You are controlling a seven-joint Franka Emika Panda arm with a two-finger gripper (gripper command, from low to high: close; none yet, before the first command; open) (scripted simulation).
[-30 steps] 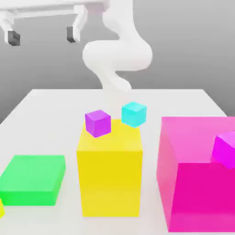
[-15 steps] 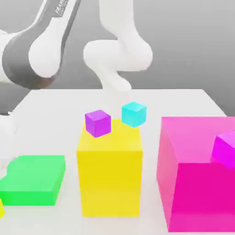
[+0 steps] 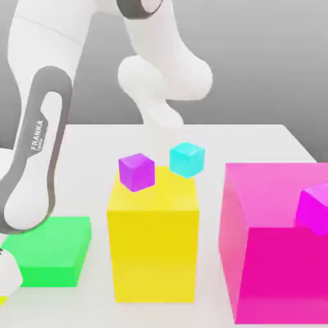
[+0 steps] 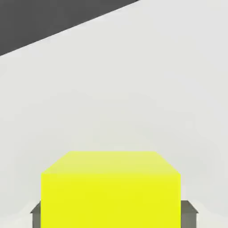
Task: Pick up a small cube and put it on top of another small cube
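Gripper [image 4: 111, 216] was clamped on the small yellow cube [image 4: 111, 189] at the exterior view's lower left; the purple cube [image 3: 136, 172] sat up-right atop the tall yellow block [image 3: 154, 246].

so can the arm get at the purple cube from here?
Probably yes. The purple cube sits exposed on the tall yellow block, nothing above it; the cyan cube stands apart. The gripper is shut on the small yellow cube.
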